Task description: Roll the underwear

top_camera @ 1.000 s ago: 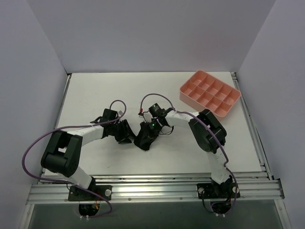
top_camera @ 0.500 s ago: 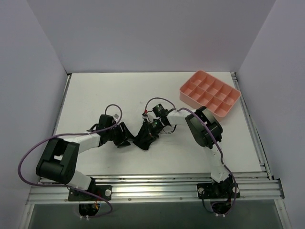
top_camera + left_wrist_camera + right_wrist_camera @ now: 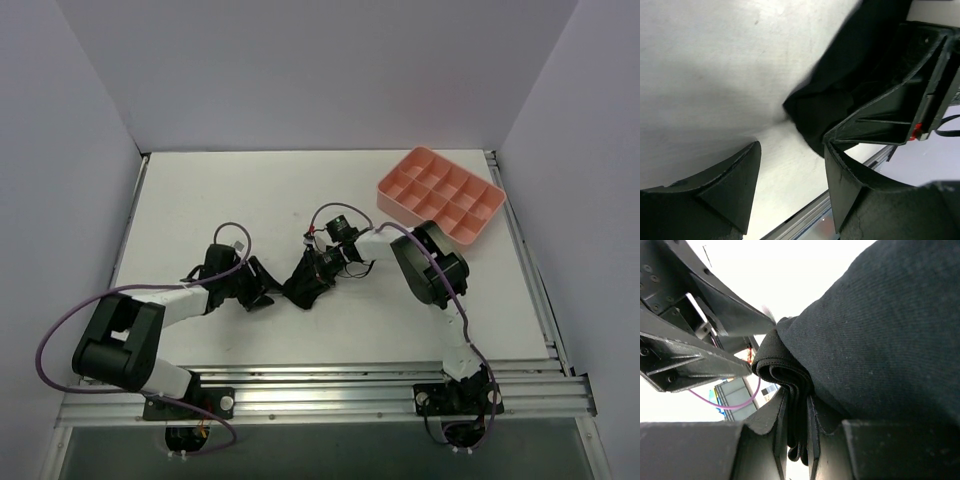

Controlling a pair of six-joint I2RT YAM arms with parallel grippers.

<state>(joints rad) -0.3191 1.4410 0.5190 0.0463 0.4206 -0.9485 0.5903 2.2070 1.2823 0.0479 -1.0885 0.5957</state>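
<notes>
Several folded layers of the black underwear (image 3: pixel 880 330) sit pinched in the right gripper (image 3: pixel 796 422) near the middle of the table (image 3: pixel 200 200). The left gripper (image 3: pixel 790 167) gapes just beside it, holding nothing.

A robot test lab: plain white partition walls (image 3: pixel 320 70) box in a bare white desk (image 3: pixel 200 200), and two white-and-black jointed robot arms (image 3: pixel 182 298) trailing purple cables (image 3: pixel 40 348) are bolted to a ribbed aluminium rail (image 3: pixel 320 398) along its near edge.
</notes>
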